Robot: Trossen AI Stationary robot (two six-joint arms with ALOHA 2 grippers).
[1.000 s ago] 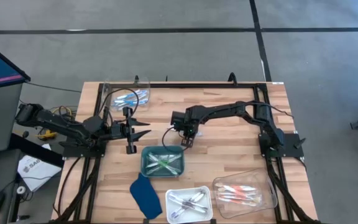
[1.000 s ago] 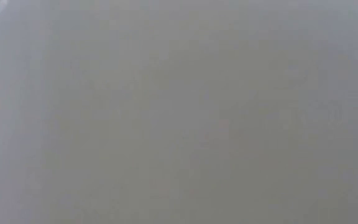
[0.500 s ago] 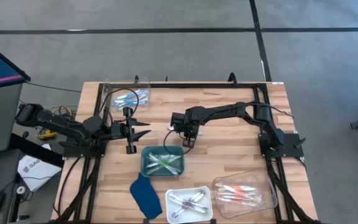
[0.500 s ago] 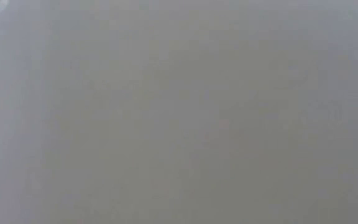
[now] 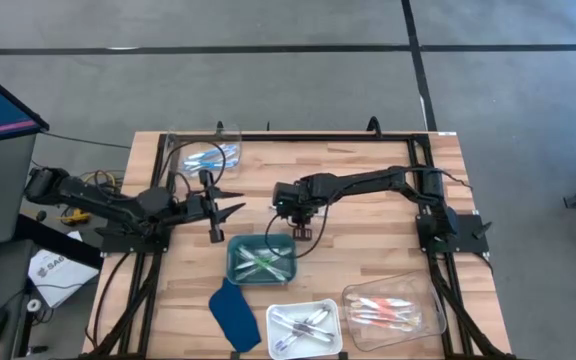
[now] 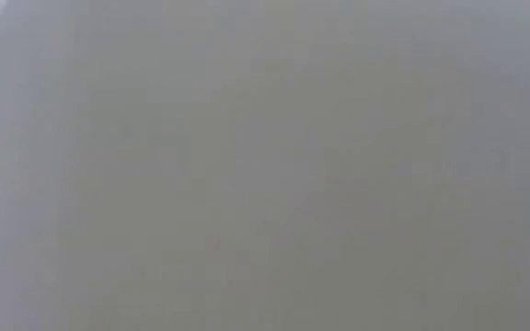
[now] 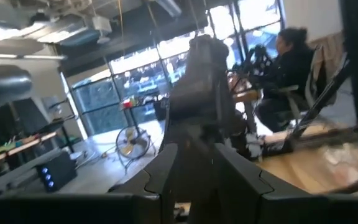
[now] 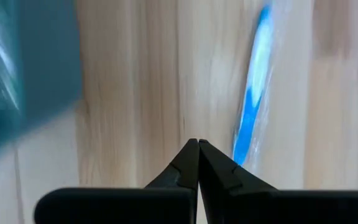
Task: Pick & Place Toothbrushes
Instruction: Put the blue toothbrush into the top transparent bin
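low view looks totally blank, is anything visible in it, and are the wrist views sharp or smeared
Low view: a flat grey haze, nothing can be made out. Right wrist view: the blue toothbrush and teal tray are streaked by motion blur, the closed fingertips sharp. Left wrist view: soft throughout, with bright glare from the windows behind the seated person.

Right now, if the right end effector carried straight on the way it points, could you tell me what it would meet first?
Most likely the bare wooden table. The right end effector, shut, points down at the boards, with a blue toothbrush just beside its line and the teal tray off to the other side. Depth is unclear.
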